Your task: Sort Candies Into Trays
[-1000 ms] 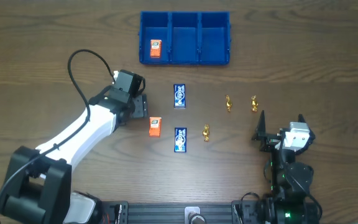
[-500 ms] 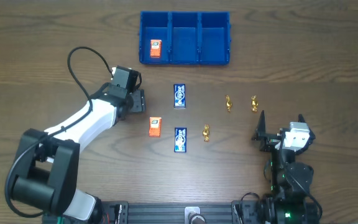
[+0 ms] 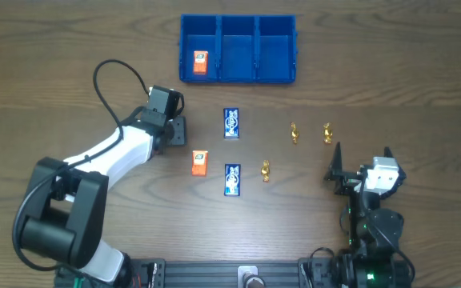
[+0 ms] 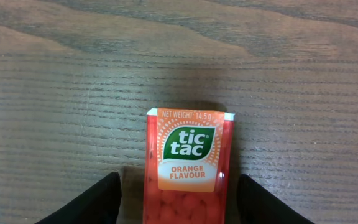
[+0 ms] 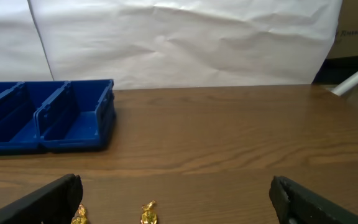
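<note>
Jaws of our left arm stand apart, one finger (image 4: 92, 200) on each side of the orange mint box (image 4: 188, 168). A strip of bare desk (image 4: 55, 93) shows between the box and either finger, so we touch nothing. The box lies flat, label up, squarely in the gap.

Just beside these jaws, on the side toward our right arm, two blue packets (image 3: 231, 123) lie flat on the desk, one about level with the box and one nearer our bases. Past them, between the two pairs of jaws, lie three gold-wrapped candies (image 3: 266, 170), well apart from one another.

Well ahead of the left jaws stands the blue tray (image 3: 254, 78) with three compartments. A second orange mint box (image 3: 200, 62) lies in its left compartment.

Our right jaws are also apart and hold nothing, with the fingers (image 5: 48, 200) spread wide above the desk. Two of the gold candies lie just ahead of them, nearer the left finger, and the tray stands farther ahead on that same side.
</note>
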`<action>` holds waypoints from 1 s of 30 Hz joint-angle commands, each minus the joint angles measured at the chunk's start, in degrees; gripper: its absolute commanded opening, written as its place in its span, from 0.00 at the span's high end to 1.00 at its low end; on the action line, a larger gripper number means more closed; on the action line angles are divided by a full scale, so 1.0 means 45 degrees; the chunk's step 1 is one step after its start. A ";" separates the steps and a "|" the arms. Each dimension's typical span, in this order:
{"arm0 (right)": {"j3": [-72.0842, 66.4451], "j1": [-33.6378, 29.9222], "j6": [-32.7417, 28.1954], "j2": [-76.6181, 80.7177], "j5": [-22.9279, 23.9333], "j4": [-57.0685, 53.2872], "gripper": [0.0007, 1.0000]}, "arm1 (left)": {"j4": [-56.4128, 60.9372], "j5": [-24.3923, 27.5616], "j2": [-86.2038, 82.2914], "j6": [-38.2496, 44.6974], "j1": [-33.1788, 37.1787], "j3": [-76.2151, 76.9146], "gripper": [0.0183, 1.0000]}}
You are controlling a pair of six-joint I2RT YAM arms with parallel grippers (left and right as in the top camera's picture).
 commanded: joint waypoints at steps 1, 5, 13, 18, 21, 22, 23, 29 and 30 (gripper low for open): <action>-0.0039 -0.0068 -0.0189 -0.0073 -0.0068 -0.0049 0.00 | 0.0068 0.0175 0.0583 0.0131 0.0087 0.0233 0.41; -0.0039 -0.0068 -0.0189 -0.0073 -0.0068 -0.0049 0.00 | 0.0141 0.0175 0.0583 0.0131 0.0087 0.0243 0.61; -0.0039 -0.0068 -0.0189 -0.0073 -0.0068 -0.0049 0.00 | -0.0325 0.0301 -0.0670 -0.0175 0.0053 0.0563 0.74; -0.0039 -0.0068 -0.0189 -0.0073 -0.0068 -0.0049 0.00 | -0.1579 -0.0495 -0.2866 -0.0617 -0.0510 0.2317 0.75; -0.0039 -0.0068 -0.0189 -0.0073 -0.0068 -0.0049 0.00 | -0.3075 -0.0850 -0.2215 -0.0729 -0.0593 0.5537 0.75; -0.0039 -0.0068 -0.0189 -0.0073 -0.0068 -0.0049 0.00 | -0.3517 -0.0845 -0.1763 -0.0724 -0.0588 0.6567 0.75; -0.0039 -0.0068 -0.0189 -0.0073 -0.0068 -0.0049 0.00 | -0.3905 -0.0850 -0.1341 -0.0719 -0.0583 0.7383 0.75; -0.0039 -0.0068 -0.0189 -0.0073 -0.0068 -0.0049 0.00 | -0.7514 -0.0758 0.2977 -0.0680 -0.0597 1.3721 0.75; -0.0039 -0.0068 -0.0189 -0.0073 -0.0068 -0.0049 0.00 | -0.7703 -0.0597 0.3526 -0.0680 -0.0593 1.4197 0.75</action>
